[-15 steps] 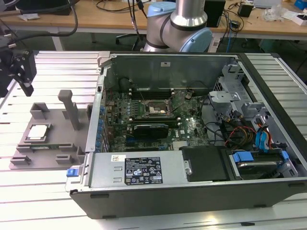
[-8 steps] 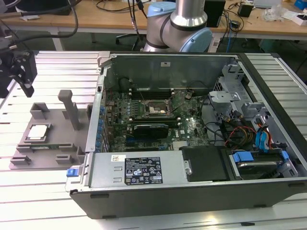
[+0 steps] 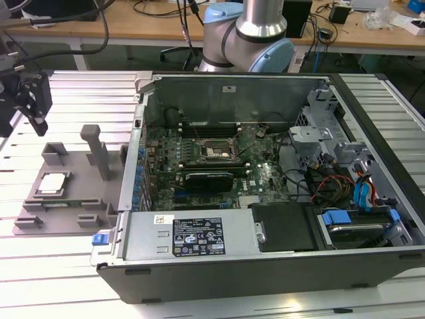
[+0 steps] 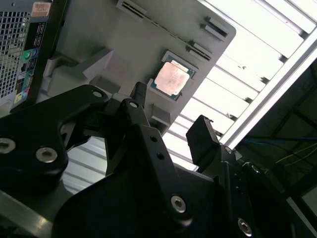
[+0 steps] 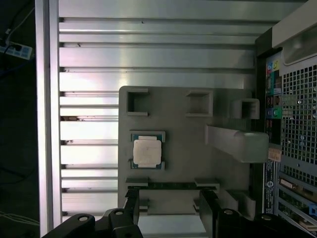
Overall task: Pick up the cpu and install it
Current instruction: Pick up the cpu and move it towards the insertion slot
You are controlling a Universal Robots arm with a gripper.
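The cpu point(image 3: 52, 183) is a small square chip with a silvery top, lying flat in a recess of the grey fixture tray point(image 3: 80, 199) at the exterior view's left. It also appears in both wrist views, cpu point(image 5: 147, 151) and cpu point(image 4: 172, 79). My black gripper point(image 3: 36, 109) hangs well above the tray's far left corner, apart from the chip. In both wrist views the gripper point(image 5: 170, 204) is open, with nothing between its fingers point(image 5: 132, 204), and the gripper point(image 4: 171, 119) looks toward the chip.
The open computer case point(image 3: 265, 266) lies to the tray's right, with the black socket frame point(image 3: 214, 151) on its motherboard. A grey upright post point(image 3: 98, 151) rises from the tray near the case wall. A thin green board point(image 5: 171, 186) sits in a tray slot.
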